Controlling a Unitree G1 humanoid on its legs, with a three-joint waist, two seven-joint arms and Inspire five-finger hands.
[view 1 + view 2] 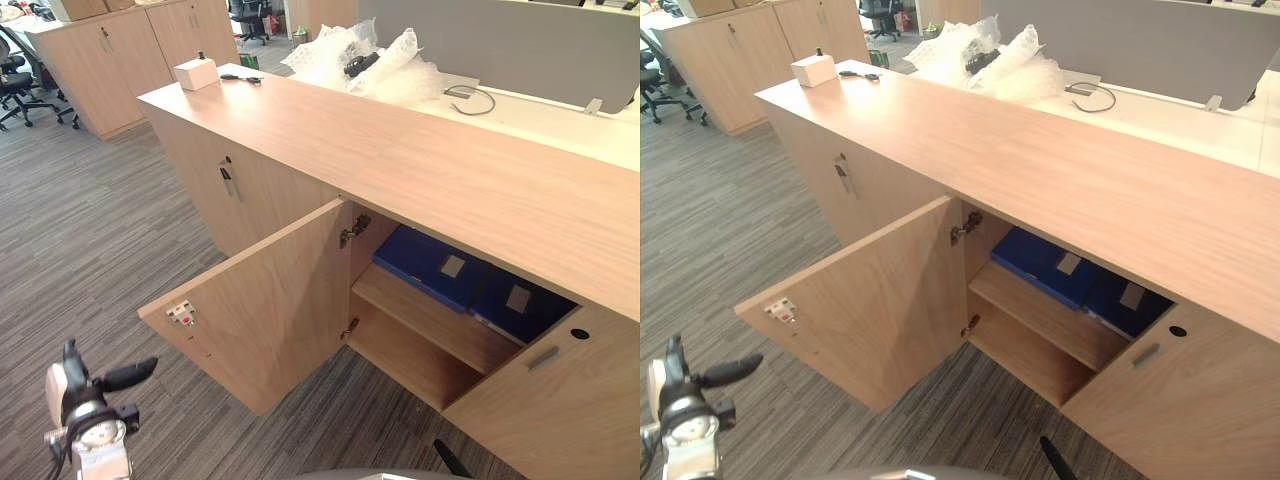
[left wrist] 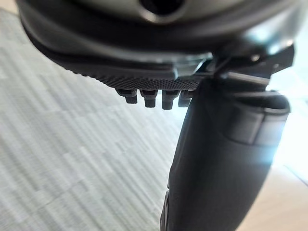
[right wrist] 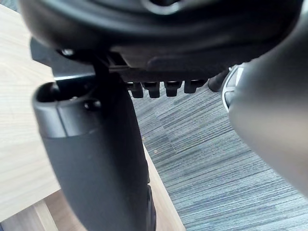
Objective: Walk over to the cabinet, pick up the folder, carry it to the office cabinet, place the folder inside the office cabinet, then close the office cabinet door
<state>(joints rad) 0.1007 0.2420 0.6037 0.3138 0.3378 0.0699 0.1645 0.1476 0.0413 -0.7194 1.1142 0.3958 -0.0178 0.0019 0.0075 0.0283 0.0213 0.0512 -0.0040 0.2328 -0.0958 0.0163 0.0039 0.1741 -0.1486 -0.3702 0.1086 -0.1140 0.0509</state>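
Observation:
The wooden office cabinet (image 1: pixel 420 160) stands before me with its left door (image 1: pixel 265 310) swung open toward me. On its upper shelf lie two dark blue folders, one (image 1: pixel 432 262) to the left and one (image 1: pixel 520 300) beside it, each with a pale label. The lower shelf (image 1: pixel 410 360) is bare. My left hand (image 1: pixel 125 376) hangs low at the lower left, well short of the door, open and holding nothing; its thumb (image 2: pixel 216 168) shows over carpet. My right hand (image 3: pixel 96 163) is open, empty, near a wooden panel.
The cabinet's right door (image 1: pixel 560 410) is shut. On top sit a white box (image 1: pixel 196 72), scissors (image 1: pixel 240 77) and bubble wrap (image 1: pixel 370 60). A grey partition (image 1: pixel 500 40) stands behind. More cabinets (image 1: pixel 110 60) and office chairs (image 1: pixel 15 85) are at the far left across striped carpet.

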